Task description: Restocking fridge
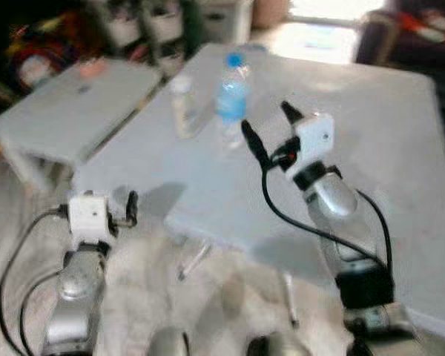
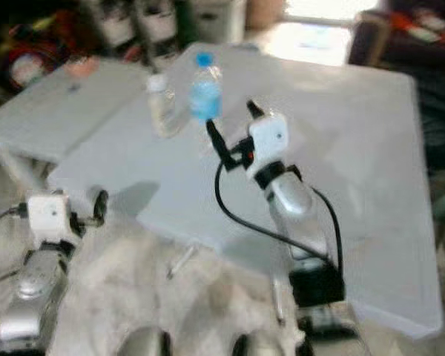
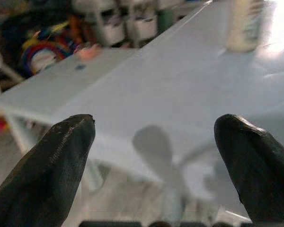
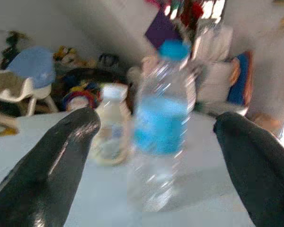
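A clear water bottle (image 1: 231, 95) with a blue cap and blue label stands upright on the grey table (image 1: 371, 163). Just left of it stands a smaller pale bottle (image 1: 182, 108) with a white cap. My right gripper (image 1: 271, 127) is open over the table, its fingers pointing at the water bottle from a short way off. In the right wrist view the water bottle (image 4: 161, 127) sits between the two fingertips and the pale bottle (image 4: 110, 125) stands beside it. My left gripper (image 1: 127, 210) is open, low at the table's near left edge.
A second, lower grey table (image 1: 78, 104) stands to the left with a pink thing (image 1: 93, 68) on it. Toys and white containers (image 1: 144, 22) clutter the floor behind. The table's legs (image 1: 195, 259) show beneath its near edge.
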Controlling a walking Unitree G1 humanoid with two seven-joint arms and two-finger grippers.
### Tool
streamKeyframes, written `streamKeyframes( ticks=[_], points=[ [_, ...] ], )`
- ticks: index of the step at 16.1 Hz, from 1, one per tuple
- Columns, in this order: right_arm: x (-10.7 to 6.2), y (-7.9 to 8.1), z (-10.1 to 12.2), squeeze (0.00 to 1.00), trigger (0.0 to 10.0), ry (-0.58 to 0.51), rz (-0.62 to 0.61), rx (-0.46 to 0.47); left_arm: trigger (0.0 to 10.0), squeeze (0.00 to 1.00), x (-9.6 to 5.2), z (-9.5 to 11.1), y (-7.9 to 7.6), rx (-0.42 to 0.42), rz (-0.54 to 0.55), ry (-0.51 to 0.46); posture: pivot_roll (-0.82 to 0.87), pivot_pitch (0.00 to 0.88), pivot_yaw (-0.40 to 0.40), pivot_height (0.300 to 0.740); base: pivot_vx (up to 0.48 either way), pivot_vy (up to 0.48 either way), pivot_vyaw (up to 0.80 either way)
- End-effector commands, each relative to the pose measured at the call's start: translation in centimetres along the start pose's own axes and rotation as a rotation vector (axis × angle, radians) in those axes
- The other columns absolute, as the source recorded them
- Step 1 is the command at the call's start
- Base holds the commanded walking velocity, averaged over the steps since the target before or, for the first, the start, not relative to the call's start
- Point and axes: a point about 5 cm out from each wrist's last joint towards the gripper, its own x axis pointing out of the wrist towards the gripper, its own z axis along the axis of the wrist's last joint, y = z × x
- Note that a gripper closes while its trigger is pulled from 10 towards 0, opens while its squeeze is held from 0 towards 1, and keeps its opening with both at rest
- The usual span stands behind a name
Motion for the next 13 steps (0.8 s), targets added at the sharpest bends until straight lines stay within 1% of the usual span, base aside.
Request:
streamKeyframes(
  ticks=[1, 2, 3, 4, 5, 6, 7, 8, 10, 11, 12, 13],
  points=[
    [-0.6, 0.2, 0.3, 0.00, 10.0, -0.008, -0.029, -0.005, 10.0, 0.00, 0.0, 0.5, 0.3, 0.012, -0.001, -0.015, 0.04, 0.051, 0.035, 0.740, 0.000, 0.326, 0.00],
    [-1.3, 0.4, 0.0, 0.00, 10.0, 0.006, -0.042, 0.003, 10.0, 0.00, 0.1, 0.5, 0.4, 0.020, -0.008, -0.020, 0.03, 0.058, 0.040, 0.740, 0.000, 0.461, 0.00],
    [-2.6, 0.7, -0.4, 0.00, 10.0, 0.028, -0.064, -0.015, 10.0, 0.00, 0.1, 0.5, 0.4, 0.016, 0.000, -0.019, 0.03, 0.054, 0.060, 0.740, 0.000, 0.442, 0.00],
    [-3.4, 0.8, -0.4, 0.00, 10.0, 0.042, -0.071, -0.025, 10.0, 0.00, 0.1, 0.6, 0.2, 0.011, 0.002, -0.021, 0.03, 0.052, 0.067, 0.740, 0.000, 0.442, 0.00],
    [-5.2, 1.0, -0.5, 0.00, 10.0, 0.089, -0.068, -0.030, 10.0, 0.00, 0.2, 0.9, -0.4, 0.007, -0.018, -0.029, 0.02, 0.046, 0.083, 0.740, 0.000, 0.442, 0.00],
    [-5.6, 1.1, -0.5, 0.00, 10.0, 0.105, -0.046, -0.038, 10.0, 0.00, 0.3, 0.9, -0.7, 0.008, -0.035, -0.030, 0.01, 0.047, 0.087, 0.740, 0.000, 0.442, 0.00],
    [-6.3, 1.4, -0.5, 0.00, 10.0, 0.132, -0.040, -0.043, 10.0, 0.00, 0.4, 1.2, -1.4, 0.003, -0.066, -0.046, 0.00, 0.045, 0.093, 0.740, 0.000, 0.435, 0.00],
    [-6.5, 1.5, -0.4, 0.00, 10.0, 0.134, -0.046, -0.055, 10.0, 0.00, 0.5, 1.3, -1.6, 0.000, -0.074, -0.052, 0.00, 0.048, 0.087, 0.740, 0.000, 0.435, 0.00],
    [-6.8, 1.6, -1.1, 0.00, 10.0, 0.168, -0.124, -0.019, 10.0, 0.00, 0.4, 1.4, -1.7, -0.008, -0.074, -0.056, 0.02, 0.049, 0.083, 0.740, 0.120, 0.422, 0.00],
    [-6.8, 2.0, -1.5, 0.00, 10.0, 0.194, -0.179, -0.010, 10.0, 0.00, 0.1, 1.3, -1.9, -0.007, -0.077, -0.054, 0.02, 0.048, 0.078, 0.740, 0.000, 0.000, 0.00],
    [-6.8, 1.9, -1.5, 0.00, 10.0, 0.195, -0.189, -0.019, 10.0, 0.00, 0.1, 1.3, -1.9, -0.008, -0.078, -0.054, 0.02, 0.045, 0.077, 0.740, 0.000, 0.000, 0.00],
    [-6.7, 0.9, -1.6, 0.00, 10.0, 0.201, -0.266, -0.099, 10.0, 0.00, -0.2, 1.2, -1.9, -0.008, -0.081, -0.051, 0.03, 0.042, 0.073, 0.740, 0.000, 0.000, 0.00]
  ],
)
